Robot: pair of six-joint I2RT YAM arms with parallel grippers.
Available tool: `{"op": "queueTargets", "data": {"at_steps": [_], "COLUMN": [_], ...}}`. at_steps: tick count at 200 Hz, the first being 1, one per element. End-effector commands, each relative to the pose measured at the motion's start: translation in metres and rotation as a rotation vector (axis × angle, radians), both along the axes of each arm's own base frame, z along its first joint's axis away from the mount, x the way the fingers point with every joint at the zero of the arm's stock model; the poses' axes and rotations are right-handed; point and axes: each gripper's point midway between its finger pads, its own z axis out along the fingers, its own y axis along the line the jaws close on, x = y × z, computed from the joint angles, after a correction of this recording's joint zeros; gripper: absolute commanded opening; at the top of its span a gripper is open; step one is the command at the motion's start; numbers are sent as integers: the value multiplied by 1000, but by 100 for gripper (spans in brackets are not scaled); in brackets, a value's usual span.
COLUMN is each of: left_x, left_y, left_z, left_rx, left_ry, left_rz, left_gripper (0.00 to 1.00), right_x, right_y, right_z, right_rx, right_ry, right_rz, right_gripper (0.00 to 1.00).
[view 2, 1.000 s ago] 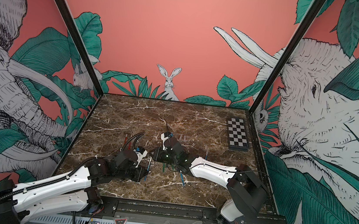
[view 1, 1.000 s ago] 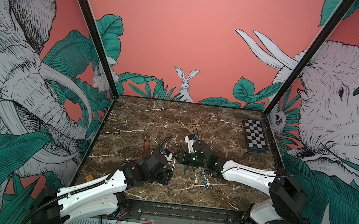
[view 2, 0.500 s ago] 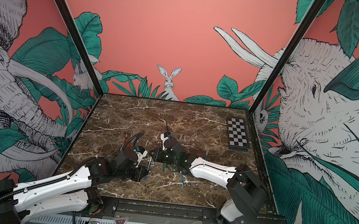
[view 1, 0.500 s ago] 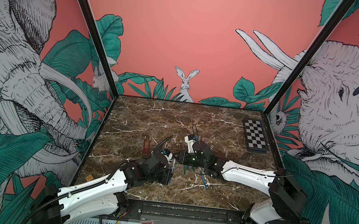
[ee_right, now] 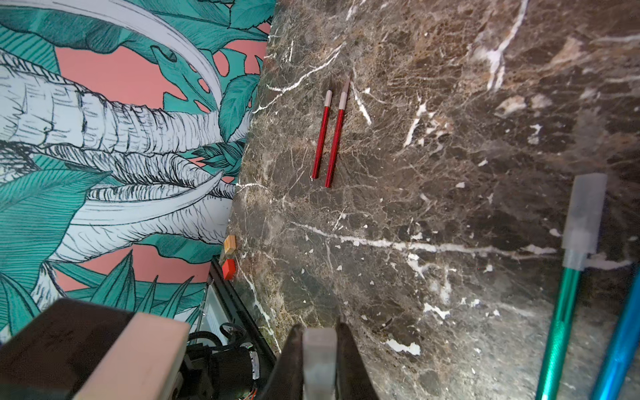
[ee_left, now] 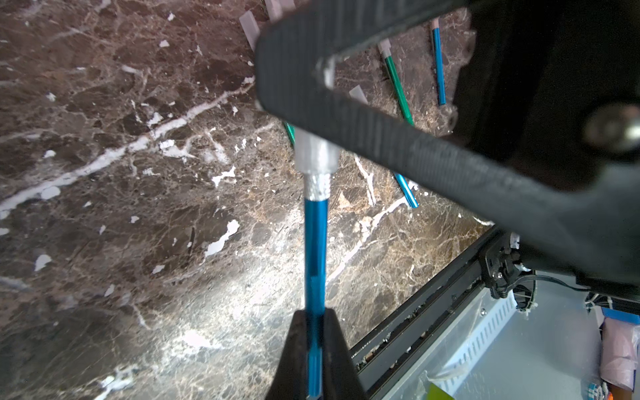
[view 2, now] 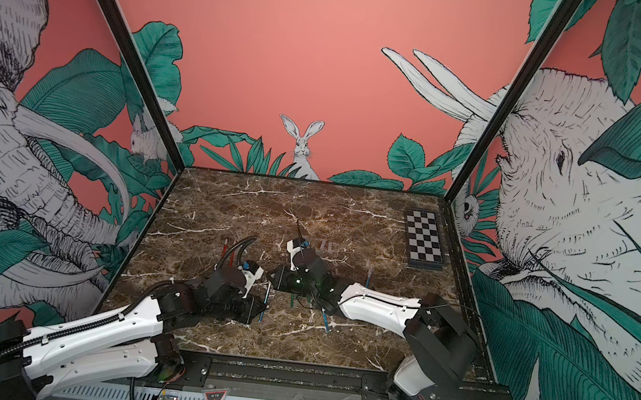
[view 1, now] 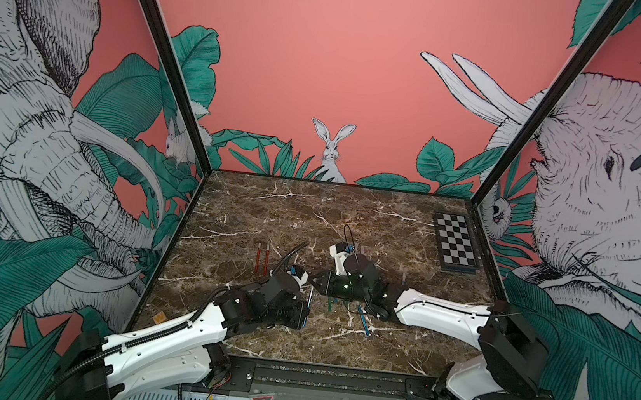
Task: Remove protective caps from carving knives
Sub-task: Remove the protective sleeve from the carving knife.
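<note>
In the left wrist view the blurred protective cap [ee_left: 317, 156] on the blue knife [ee_left: 316, 249] is partly hidden behind a finger of the right gripper [ee_left: 277, 74], a green knife [ee_right: 561, 325] runs off the right wrist picture's edge, and loose caps [view 2: 328, 245] are too small to count in both top views.

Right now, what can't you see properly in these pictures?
Held blue knife, left wrist view: blade hidden inside the cap and behind the right gripper.
Second blue knife, right wrist view: cut off by the picture edge; capped or not, cannot tell.
Green knife, in a top view: partly under the right arm, any cap too small to see.
</note>
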Motion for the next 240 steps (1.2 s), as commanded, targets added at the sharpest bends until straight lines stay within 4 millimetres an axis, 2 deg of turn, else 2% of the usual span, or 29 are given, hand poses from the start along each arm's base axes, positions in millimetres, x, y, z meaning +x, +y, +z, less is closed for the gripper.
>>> {"op": "queueTargets", "data": {"at_steps": [1, 42, 185, 240], "left_x": [2, -1, -6, -7], "left_y": [-1, -2, -1, 0], "left_z": [4, -5, -12, -11], "left_rx": [-24, -42, -42, -32], "left_ry": [-10, 21, 58, 63], "left_rz": [17, 31, 36, 32], "left_gripper": [0, 0, 0, 0], "right_x": [3, 15, 55, 65], "right_y": [-3, -9, -5, -8], "right_z": [8, 23, 69, 77], "right_rx": [3, -30, -12, -1], "right_ry": [-44, -114, -259, -270], "right_rz": [-24, -68, -121, -138], "right_gripper": [11, 0, 0, 0]}}
